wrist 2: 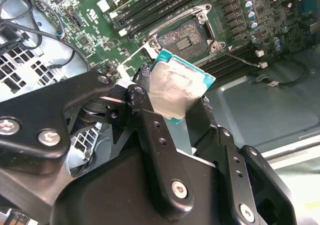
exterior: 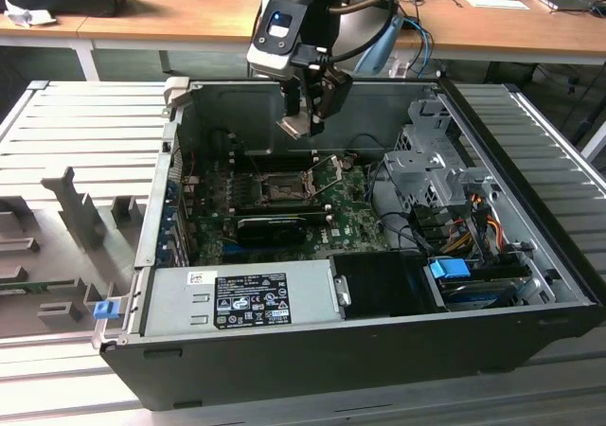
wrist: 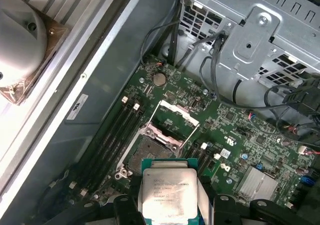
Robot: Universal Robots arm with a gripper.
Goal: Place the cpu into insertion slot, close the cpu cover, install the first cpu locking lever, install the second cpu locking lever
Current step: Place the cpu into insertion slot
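Cpu [wrist: 168, 194] clamped by edges in gripper [exterior: 301, 121], up nr open insertion slot [wrist: 150, 154].

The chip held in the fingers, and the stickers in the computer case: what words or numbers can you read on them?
cpu, first wrist view: several rows of print on its metal face, too small to read.
black label on the power supply, exterior view: dense white print, too small to read.
white sticker on the case, first wrist view: blurred, unreadable.
Nothing can be quoted reliably.
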